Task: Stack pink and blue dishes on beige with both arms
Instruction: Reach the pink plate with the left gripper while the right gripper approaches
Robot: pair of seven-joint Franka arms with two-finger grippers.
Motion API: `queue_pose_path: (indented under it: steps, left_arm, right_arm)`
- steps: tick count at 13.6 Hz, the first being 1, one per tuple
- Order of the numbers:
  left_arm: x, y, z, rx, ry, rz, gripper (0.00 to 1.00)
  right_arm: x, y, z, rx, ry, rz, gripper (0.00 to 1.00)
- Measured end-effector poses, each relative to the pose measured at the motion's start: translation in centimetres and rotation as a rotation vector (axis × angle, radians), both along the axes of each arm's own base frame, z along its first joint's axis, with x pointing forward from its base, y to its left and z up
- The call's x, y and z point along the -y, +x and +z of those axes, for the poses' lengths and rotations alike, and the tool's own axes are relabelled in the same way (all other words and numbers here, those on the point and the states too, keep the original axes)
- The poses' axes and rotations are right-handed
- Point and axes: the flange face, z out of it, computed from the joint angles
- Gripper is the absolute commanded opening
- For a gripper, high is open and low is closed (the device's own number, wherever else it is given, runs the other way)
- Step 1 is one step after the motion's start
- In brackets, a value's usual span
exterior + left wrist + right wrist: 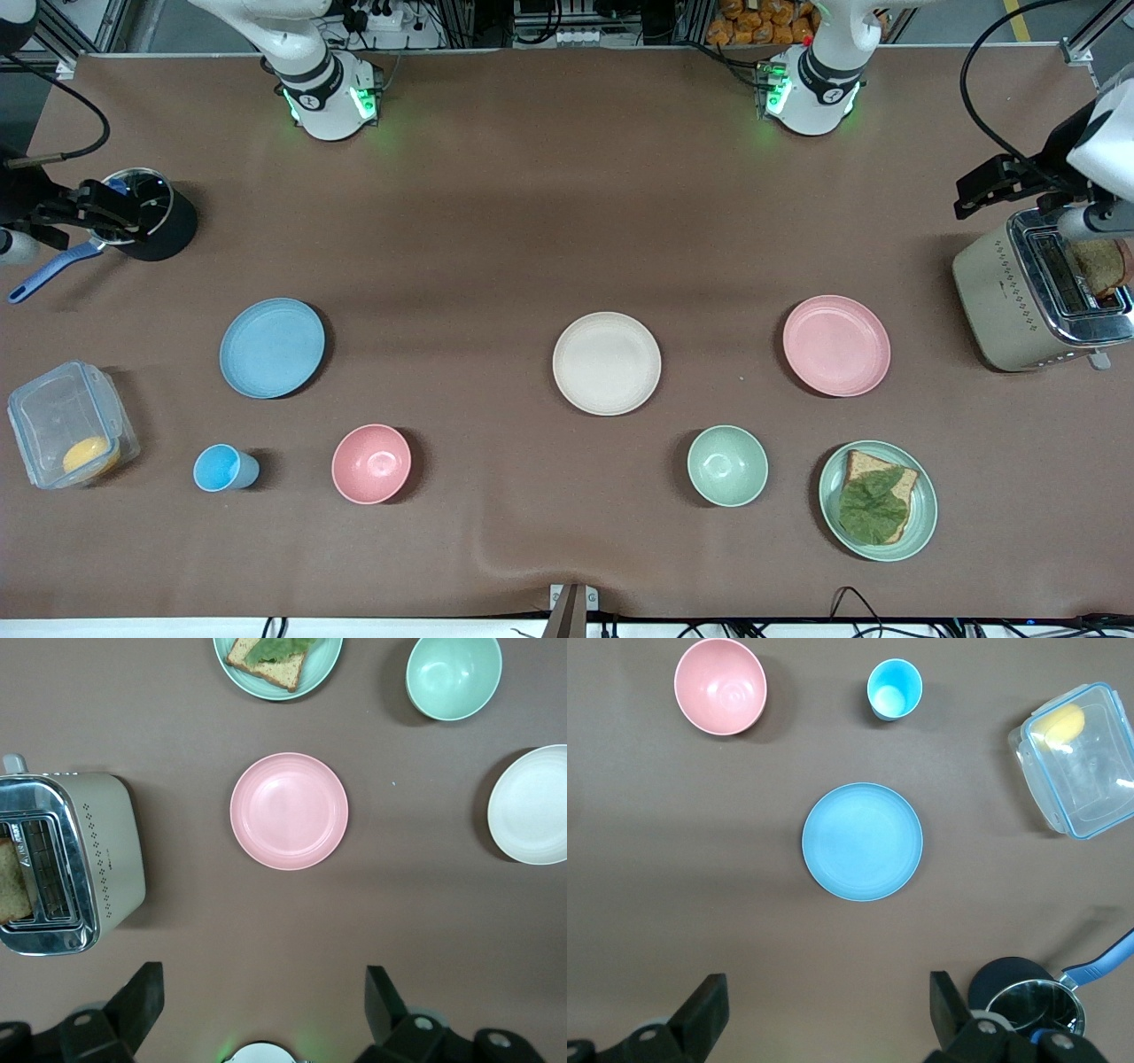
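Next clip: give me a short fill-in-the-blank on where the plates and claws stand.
1. The beige plate lies between the blue plate and the ____ plate.
2. The left claw is over the ____.
3. The right claw is open and holds ____.
4. The toast on the green plate carries a ____.

Missing words: pink; toaster; nothing; leaf

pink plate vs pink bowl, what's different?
The pink plate is flat and shallow; the pink bowl is deep with high walls. The plate is wider. The plate lies toward the left arm's end by the toaster; the bowl sits nearer the front camera, beside the blue cup. Both are pink, round, upright, empty.
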Motion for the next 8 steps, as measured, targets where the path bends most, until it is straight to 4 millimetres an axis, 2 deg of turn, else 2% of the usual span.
queue_pose_path:
  steps: [2,4,6,8]
  left_arm:
    - [0.1,1.3,-2.8,0.002,-0.002,-0.001,1.0]
    - [0.1,2.3,-7.0,0.039,0.003,-0.004,1.0]
    - [-0.2,2.0,-12.2,0.077,0.031,-0.017,1.0]
    - [-1.3,0.7,-18.1,0.091,0.039,-0.012,1.0]
  right_arm:
    - [0.5,0.1,-0.5,-0.005,0.0,-0.01,1.0]
    - [1.8,0.5,-2.5,-0.002,0.005,-0.034,1.0]
    - [2.6,1.2,-6.3,-0.012,0.008,-0.048,1.0]
    - [3.6,1.9,-11.5,-0.045,0.014,-0.064,1.0]
